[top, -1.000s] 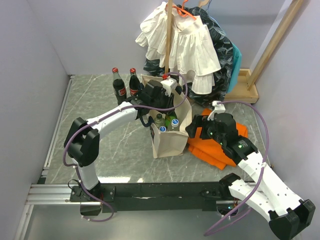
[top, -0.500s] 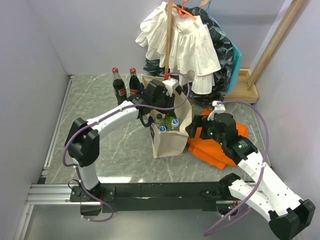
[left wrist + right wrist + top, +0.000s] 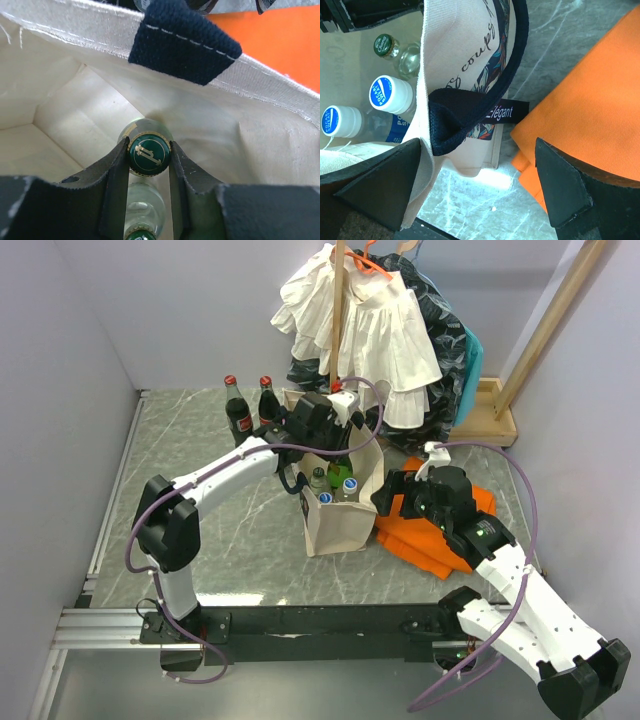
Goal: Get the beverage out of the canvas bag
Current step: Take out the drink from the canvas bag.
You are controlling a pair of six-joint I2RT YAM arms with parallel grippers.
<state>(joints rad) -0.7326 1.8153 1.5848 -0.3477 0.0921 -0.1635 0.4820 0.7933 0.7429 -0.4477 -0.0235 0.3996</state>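
Left hand (image 3: 148,151) is clenched on the green cap of the beverage (image 3: 149,157), which stands upright inside the canvas bag (image 3: 260,130). Three more bottles share the bag: one clear with a green cap (image 3: 395,50) and two white-and-blue-capped bottles (image 3: 390,94). Right hand (image 3: 477,145) is spread wide at the bag's rim, beside the orange cloth (image 3: 590,100). Two cola bottles (image 3: 238,410) stand on the desk (image 3: 200,500) to the left of the bag.
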